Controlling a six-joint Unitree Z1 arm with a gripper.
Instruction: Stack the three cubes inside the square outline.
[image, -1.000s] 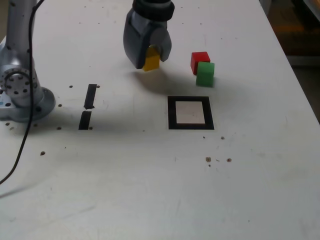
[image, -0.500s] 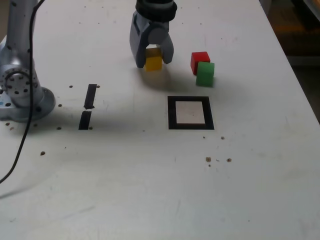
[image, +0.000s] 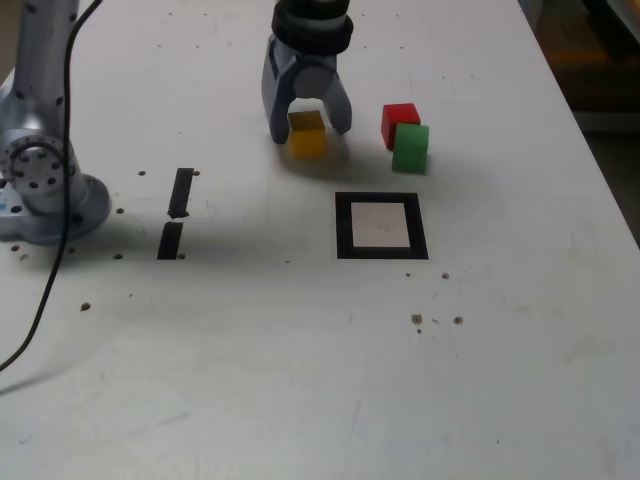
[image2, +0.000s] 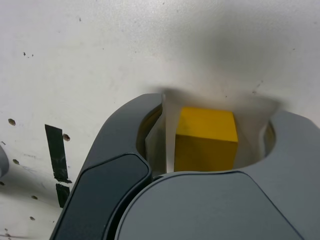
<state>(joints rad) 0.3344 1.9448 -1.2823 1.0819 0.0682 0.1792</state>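
exterior view is showing the gripper (image: 308, 128) pointing down at the white table (image: 300, 380), its jaws standing apart on either side of the yellow cube (image: 307, 133); the cube is sitting on the table between them with a gap showing at each side, so the fingers are looking released rather than clenched on it; wrist view is showing the same yellow cube (image2: 205, 139) lying between the two dark jaws with white table visible beside it; the red cube (image: 399, 121) and the green cube (image: 410, 146) are resting on the table toward the exterior view's right of the gripper, the green one just in front of the red one and seeming to touch it; the square outline (image: 380, 225) is lying nearer the camera, with no cube inside it; two short black strips (image: 177, 212) are lying toward the exterior view's left, near the arm's base (image: 45, 190).
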